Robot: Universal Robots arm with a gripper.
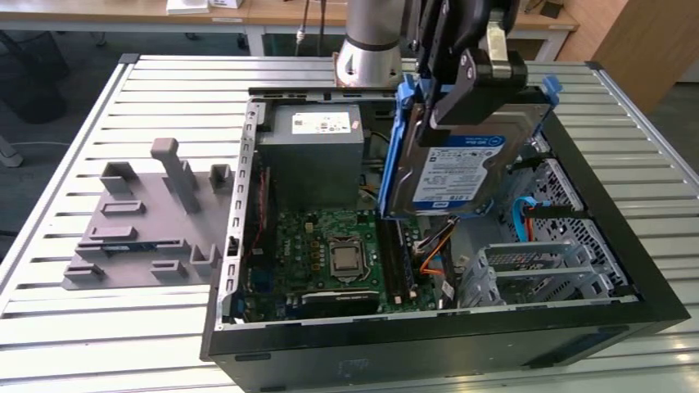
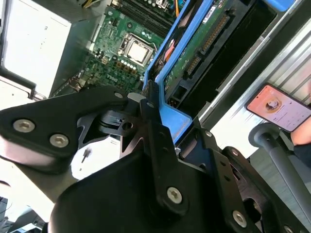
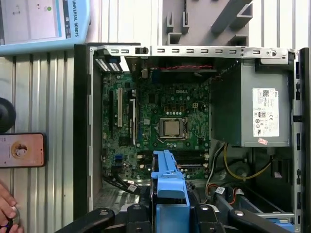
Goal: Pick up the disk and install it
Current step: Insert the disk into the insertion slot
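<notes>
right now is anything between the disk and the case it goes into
Nothing solid: the gripper holds the disk on edge above the open case. Loose orange cables lie right below it, beside the drive cage.

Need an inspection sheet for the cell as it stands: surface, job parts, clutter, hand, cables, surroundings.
Surface: slatted metal table carrying an open computer case.
Job's things: disk in its blue carrier, held steeply tilted above the case, not seated.
Clutter: grey fixture plate on the table at the exterior view's left of the case; phone lying on the table.
Hand: hand shut on the disk's carrier.
Cables: orange cable and blue cable loose inside the case; yellow cables by the power supply.
Surroundings: a person's fingers near the phone; desks behind the table.
</notes>
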